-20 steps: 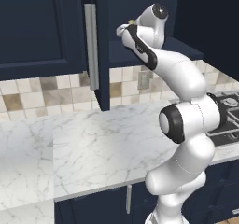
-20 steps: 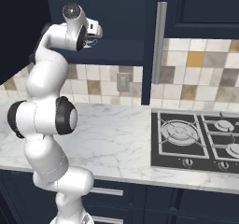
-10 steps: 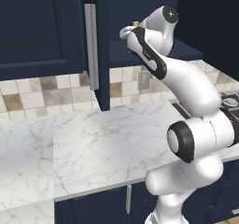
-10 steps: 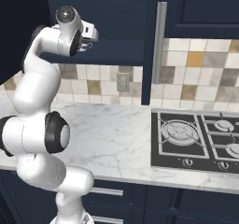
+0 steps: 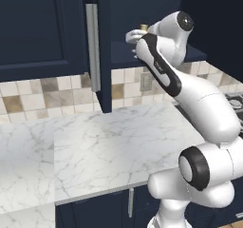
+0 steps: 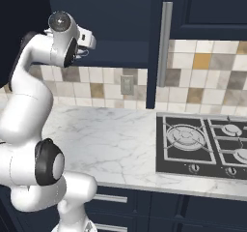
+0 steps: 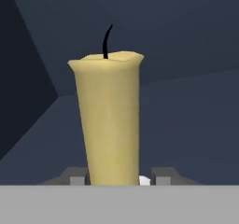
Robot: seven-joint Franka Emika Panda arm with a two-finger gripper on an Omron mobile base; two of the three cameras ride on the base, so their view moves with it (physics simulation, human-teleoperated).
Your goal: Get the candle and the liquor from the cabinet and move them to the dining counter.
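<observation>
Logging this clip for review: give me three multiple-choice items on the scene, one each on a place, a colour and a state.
1. Where is the pale-yellow cylindrical candle?
A. on the black hob
B. between the jaws, at the open navy wall cabinet
C. on the marble worktop

2. What colour is its wick?
A. black
B. white
C. red

3. How do the jaws stand?
A. wide open
B. shut on nothing
C. shut on the candle

Answers:
1 B, fingertips flank its base.
2 A, a dark curl.
3 C, both tips touch it.
</observation>
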